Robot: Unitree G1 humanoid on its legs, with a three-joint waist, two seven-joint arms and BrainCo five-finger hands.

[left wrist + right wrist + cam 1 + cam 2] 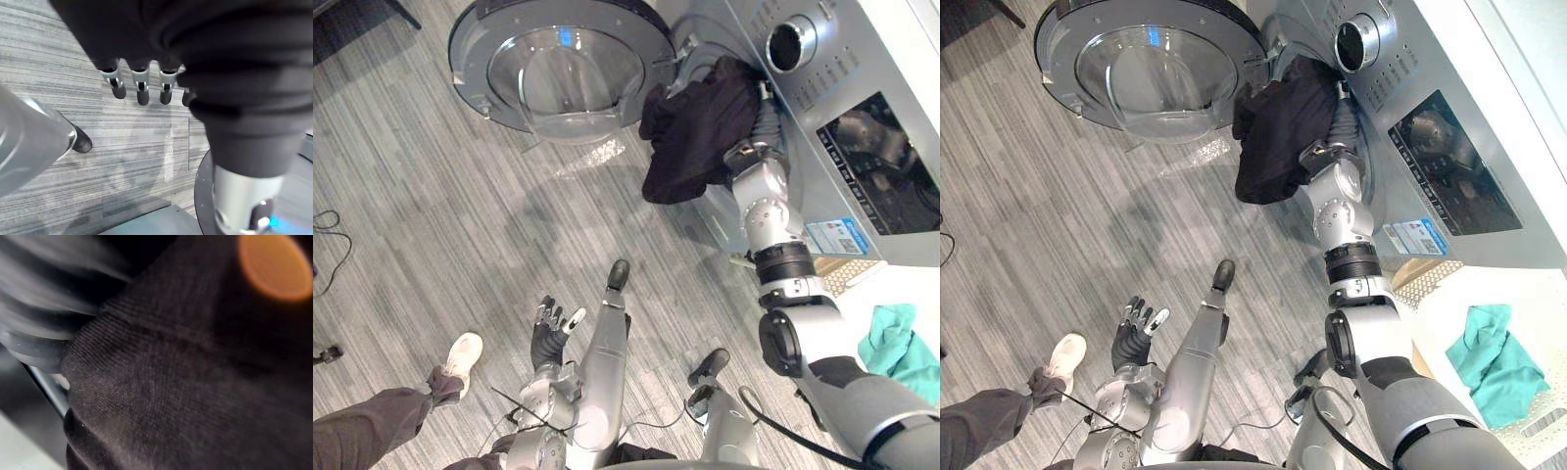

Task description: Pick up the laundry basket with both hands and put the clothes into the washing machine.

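A black garment (695, 132) is draped over the washing machine (862, 117) mouth, upper right, beside the open door (558, 64). The right hand (1344, 125) is partly buried behind it, its fingers closed. The left hand (548, 328) is spread open, lower left. A teal cloth (1494, 362) lies in what appears to be the laundry basket (1418, 278), lower right.

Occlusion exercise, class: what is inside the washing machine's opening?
A black garment, half hanging out, with the right arm extended in. The cloth hides part of the right hand, and the drum.

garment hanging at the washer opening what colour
The garment is black, clearest in the right eye view.
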